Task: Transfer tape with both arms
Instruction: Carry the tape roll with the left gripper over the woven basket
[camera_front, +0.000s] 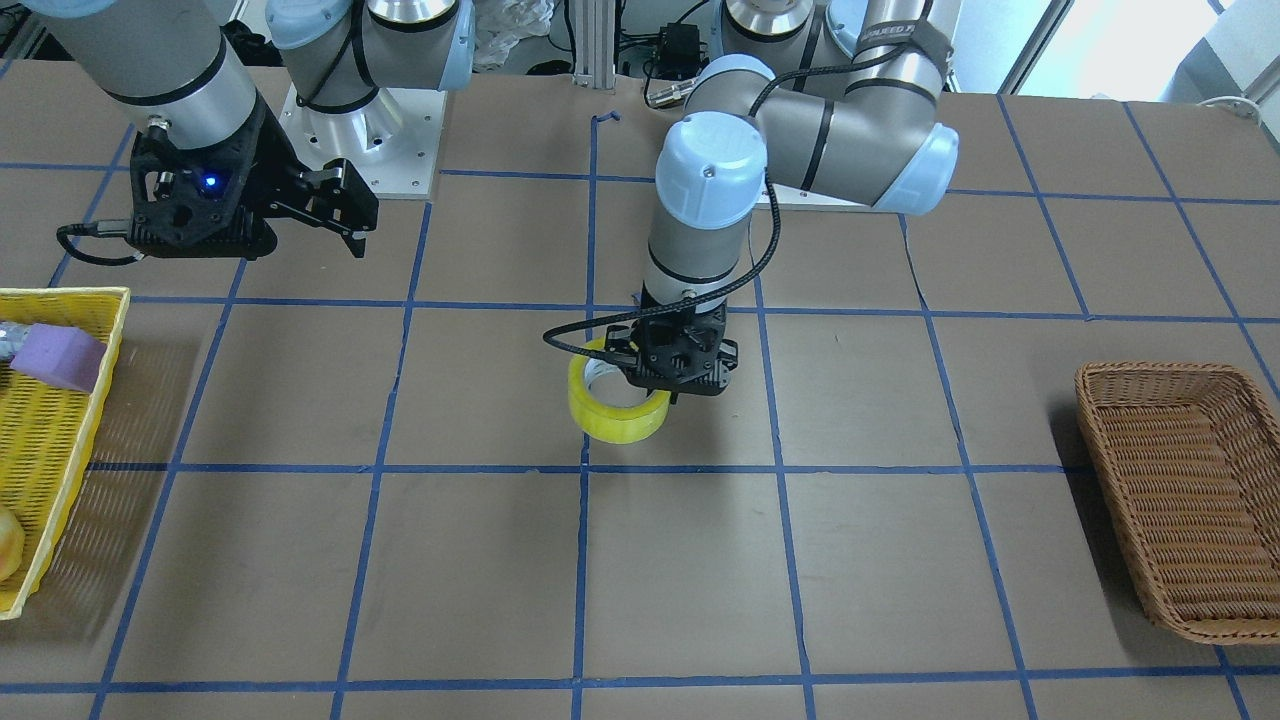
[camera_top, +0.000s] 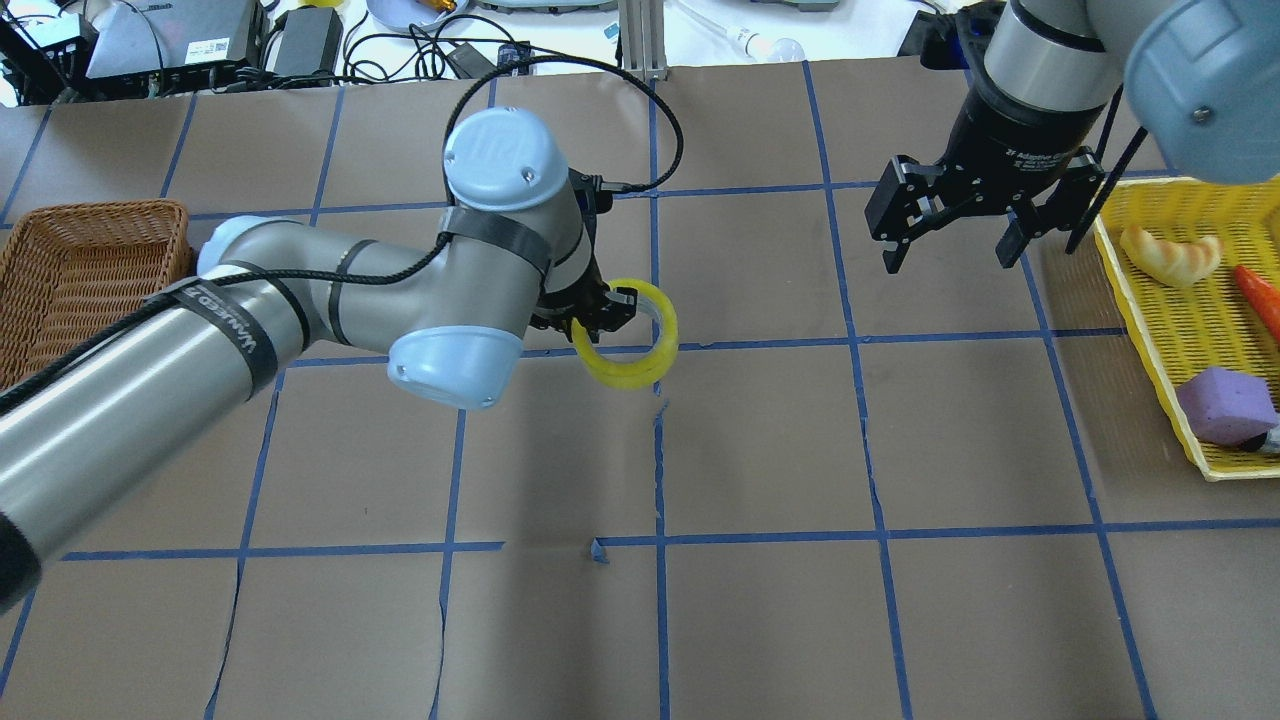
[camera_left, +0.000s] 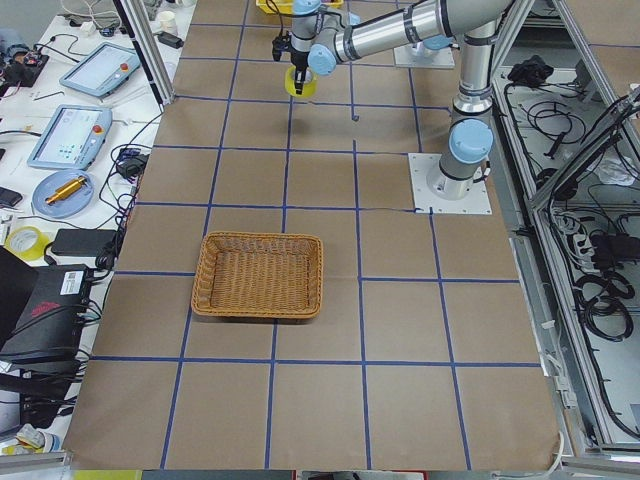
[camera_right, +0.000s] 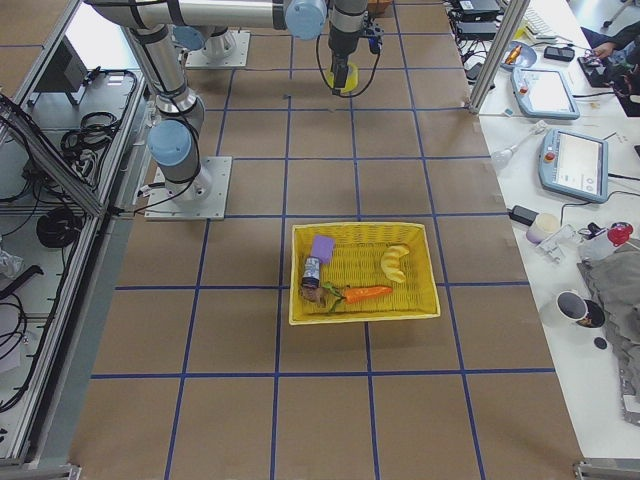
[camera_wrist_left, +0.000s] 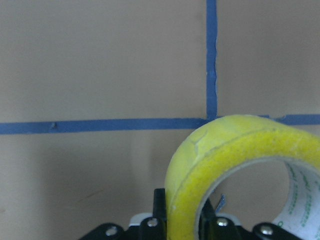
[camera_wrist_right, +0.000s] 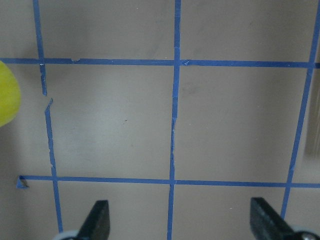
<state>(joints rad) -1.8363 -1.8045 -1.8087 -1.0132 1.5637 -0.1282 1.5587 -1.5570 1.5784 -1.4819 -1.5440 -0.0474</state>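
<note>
The tape (camera_top: 625, 372), a yellow roll with a white core, hangs in my left gripper (camera_top: 603, 318) near the table's middle, well above the surface by a crossing of blue lines. The gripper is shut on the roll's wall, one finger inside the ring and one outside, as the left wrist view shows with the tape (camera_wrist_left: 240, 160). In the front view the tape (camera_front: 610, 412) sits under the left wrist. My right gripper (camera_top: 948, 258) is open and empty, held above the table well to the tape's right; it also shows in its wrist view (camera_wrist_right: 182, 222).
A brown wicker basket (camera_top: 90, 260) stands at the table's left end. A yellow basket (camera_top: 1200, 320) at the right end holds a purple foam block (camera_top: 1225, 405), a pale rounded object (camera_top: 1170, 255) and an orange piece (camera_top: 1260, 300). Blue tape lines grid the brown table.
</note>
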